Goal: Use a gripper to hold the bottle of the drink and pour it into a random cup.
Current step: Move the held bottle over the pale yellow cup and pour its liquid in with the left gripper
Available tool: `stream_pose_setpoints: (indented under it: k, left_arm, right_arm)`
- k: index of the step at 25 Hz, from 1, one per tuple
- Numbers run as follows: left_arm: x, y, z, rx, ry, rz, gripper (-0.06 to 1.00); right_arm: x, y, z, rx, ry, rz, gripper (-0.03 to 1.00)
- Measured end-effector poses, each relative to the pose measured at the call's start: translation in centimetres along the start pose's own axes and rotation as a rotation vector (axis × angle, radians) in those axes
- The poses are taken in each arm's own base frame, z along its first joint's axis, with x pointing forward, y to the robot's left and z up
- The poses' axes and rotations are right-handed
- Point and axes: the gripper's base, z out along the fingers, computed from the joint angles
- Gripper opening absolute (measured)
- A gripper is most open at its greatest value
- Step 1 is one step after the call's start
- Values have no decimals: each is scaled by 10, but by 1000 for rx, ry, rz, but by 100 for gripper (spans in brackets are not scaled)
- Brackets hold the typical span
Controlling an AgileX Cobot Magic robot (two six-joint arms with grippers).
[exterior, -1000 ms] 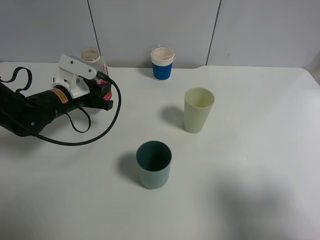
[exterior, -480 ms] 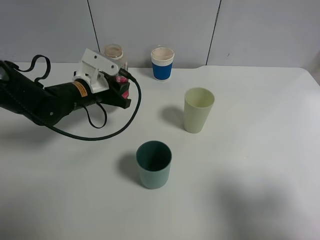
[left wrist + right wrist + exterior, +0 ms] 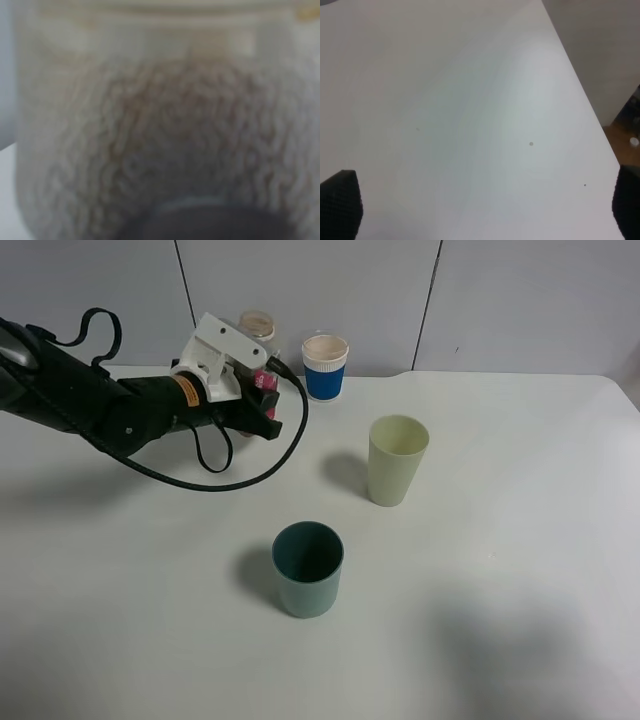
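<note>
While the left gripper (image 3: 258,390) is clamped on the bottle (image 3: 257,330), the bottle stands roughly upright between its jaws, open mouth uppermost and pink label showing just beside the white claw. From the left wrist camera the bottle (image 3: 165,140) fills the whole view, blurred, with clear plastic and a brownish, foamy content pressed close to the lens. A black cable (image 3: 240,475) loops down below the hand from its wrist.

Just beyond the fingertips, on the side towards the wall, stands a blue-and-white paper cup (image 3: 325,367), near the hand but apart from it. The pale yellow-green tumbler (image 3: 397,460) is farther out past the fingertips, upright on the white table (image 3: 500,590) and well apart from the bottle. A dark teal cup (image 3: 308,568) stands well away from the hand, off to the side opposite the wall.

Over bare table, the right gripper (image 3: 485,210) has its dark fingertips (image 3: 340,202) spread wide with nothing between them.
</note>
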Motion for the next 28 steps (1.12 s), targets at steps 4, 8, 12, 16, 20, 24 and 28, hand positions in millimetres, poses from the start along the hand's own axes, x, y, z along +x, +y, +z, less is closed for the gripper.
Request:
stream_pose_setpoints:
  k: [4, 8, 12, 16, 20, 24, 28]
  left_arm:
    - [-13, -14, 7, 43, -11, 40, 33]
    - [-23, -28, 11, 78, -15, 65, 33]
    - [-27, -37, 13, 102, -21, 87, 33]
    - [-35, -41, 13, 115, -8, 116, 33]
    - [-42, -40, 16, 124, 15, 166, 33]
    - [-50, -44, 19, 135, 34, 201, 33]
    - [-58, -54, 20, 155, 39, 231, 33]
  right_arm:
    - [0, 0, 0, 0, 0, 0, 100]
    - [0, 0, 0, 0, 0, 0, 100]
    - [0, 0, 0, 0, 0, 0, 100]
    - [0, 0, 0, 0, 0, 0, 100]
    - [0, 0, 0, 0, 0, 0, 100]
    - [0, 0, 0, 0, 0, 0, 100]
    - [0, 0, 0, 0, 0, 0, 100]
